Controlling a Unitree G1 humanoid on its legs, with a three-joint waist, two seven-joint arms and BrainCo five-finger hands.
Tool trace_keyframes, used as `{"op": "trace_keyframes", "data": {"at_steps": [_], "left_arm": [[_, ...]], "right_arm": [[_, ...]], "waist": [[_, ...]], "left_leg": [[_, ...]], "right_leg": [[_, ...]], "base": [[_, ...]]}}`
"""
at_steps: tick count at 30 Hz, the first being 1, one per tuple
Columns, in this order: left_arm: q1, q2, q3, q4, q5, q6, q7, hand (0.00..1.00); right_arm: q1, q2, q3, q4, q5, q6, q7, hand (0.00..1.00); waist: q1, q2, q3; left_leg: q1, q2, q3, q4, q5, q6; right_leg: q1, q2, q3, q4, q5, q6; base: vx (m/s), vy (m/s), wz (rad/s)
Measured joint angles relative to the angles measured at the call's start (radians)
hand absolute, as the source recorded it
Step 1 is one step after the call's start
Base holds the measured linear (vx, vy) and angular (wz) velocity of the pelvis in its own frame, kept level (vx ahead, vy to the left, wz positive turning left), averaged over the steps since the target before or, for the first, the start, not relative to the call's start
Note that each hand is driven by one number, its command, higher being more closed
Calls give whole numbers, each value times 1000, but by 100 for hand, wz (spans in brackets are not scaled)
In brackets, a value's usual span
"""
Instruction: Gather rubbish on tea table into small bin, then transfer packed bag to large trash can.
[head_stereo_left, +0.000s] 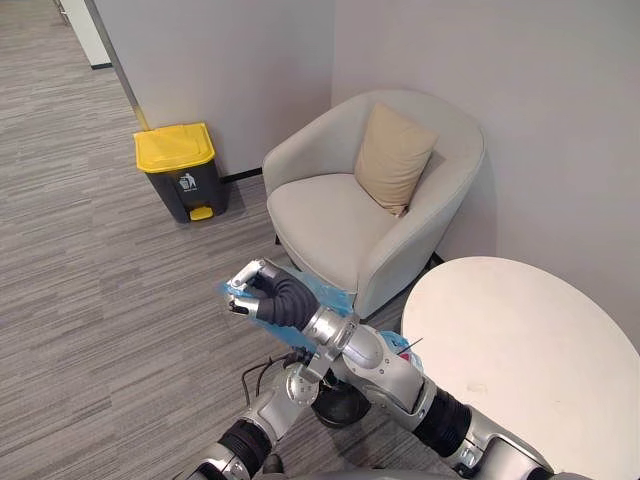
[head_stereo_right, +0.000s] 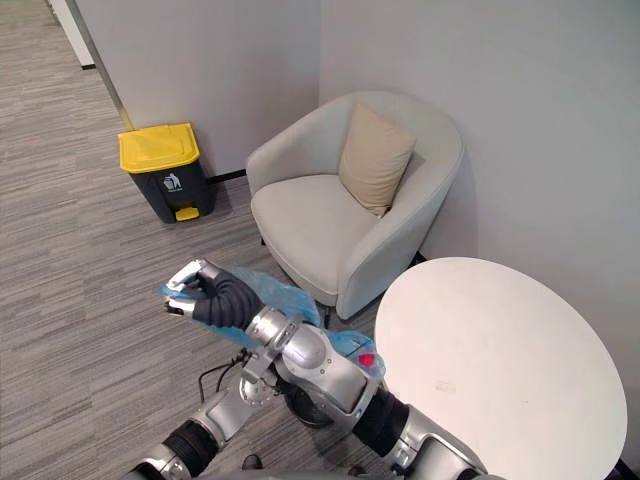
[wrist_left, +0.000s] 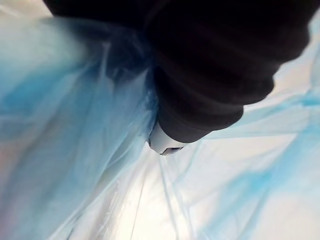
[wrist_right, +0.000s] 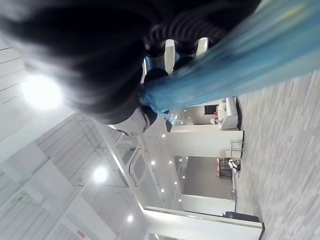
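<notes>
Blue bag (head_stereo_right: 280, 292) bunched tight in my right hand (head_stereo_right: 200, 288), up over grey carpet (head_stereo_left: 100, 300). Left hand (wrist_left: 210, 75) buried in plastic, can't tell. White table (head_stereo_left: 520, 340), armchair (head_stereo_left: 330, 215), yellow-lid bin (head_stereo_left: 180, 170) by the wall (head_stereo_left: 230, 60).

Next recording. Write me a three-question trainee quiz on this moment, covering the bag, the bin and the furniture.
1. True or false: the right hand has its fingers curled round the blue bag.
2. What colour is the lid of the trash can by the wall? A red, B yellow, C green.
3. Fill in: the cushion leans against the back of the ____.
Key: 1 true; 2 B; 3 armchair.
</notes>
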Motion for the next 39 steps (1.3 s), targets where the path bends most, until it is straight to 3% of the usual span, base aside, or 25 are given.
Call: {"op": "trace_keyframes", "data": {"at_steps": [4, 14, 24, 33, 39], "left_arm": [[1, -12, 37, -6, -18, 0, -4, 100], [45, -21, 115, -72, -55, -2, -4, 100], [116, -9, 245, -84, -55, -2, 0, 100], [168, 18, 348, -84, -86, -2, 0, 100], [196, 30, 422, -84, -113, -2, 1, 100]], "right_arm": [[41, -1, -24, 5, -52, 0, 1, 0], [157, -42, -124, 5, -314, -20, -15, 0], [268, -144, -266, -81, -601, -58, -68, 0], [297, -244, -365, -182, -689, -102, -99, 0], [348, -299, -457, -227, -669, -119, -108, 0]], "waist": [[1, 0, 0], [-1, -1, 0], [-1, -7, 4], [-1, -24, 14], [-1, -24, 15]], "left_leg": [[0, -1, 0, -3, 0, 0], [2, -1, -1, -4, 0, 0], [6, -1, 2, -6, 0, 0], [10, 0, 8, -9, -1, 0], [10, 0, 9, -9, -1, 0]], "right_leg": [[-1, -1, 0, 0, -1, 2], [0, -1, 0, 4, -4, 3], [-1, -1, 2, 7, -6, 4], [-2, -1, 8, 7, -6, 4], [-2, -1, 10, 6, -6, 4]], "base": [[0, 0, 0], [0, 0, 0], [0, 0, 0], [0, 0, 0], [0, 0, 0]]}}
